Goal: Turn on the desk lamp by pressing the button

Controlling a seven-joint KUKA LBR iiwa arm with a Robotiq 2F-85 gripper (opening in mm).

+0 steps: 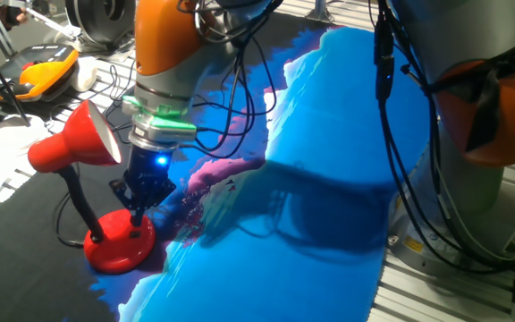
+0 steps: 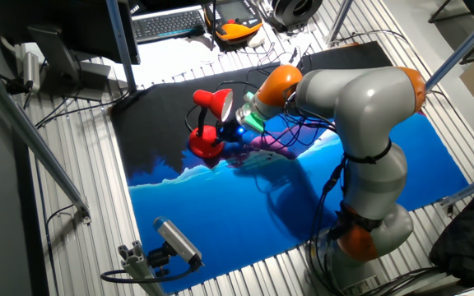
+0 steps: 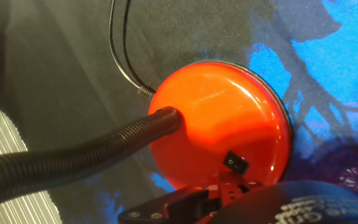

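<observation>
Just above the lamp's round red base, the gripper hangs with its dark fingertips pointing down, very near the dome or perhaps already on it; no view settles which. The fingers are together, though the hand view shows only a dark edge of them along its lower border, and in the fixed views they read as one black mass.

The button is a small black rectangle on the top of the base, toward the side nearest the fingers, and sits just ahead of the fingertip edge in the hand view. The ribbed black neck rises near the edge of the dome and leans away to the other side, and the black cord leaves from the far rim, so neither blocks the way.

The desk lamp stands on the dark part of the mat, beside the blue print, with its red shade turned toward the arm.

To press well, I judge the tip should settle squarely on the button and push straight down. The dome is smooth and curved, so an off-centre push could slide off or tip the light lamp.
</observation>
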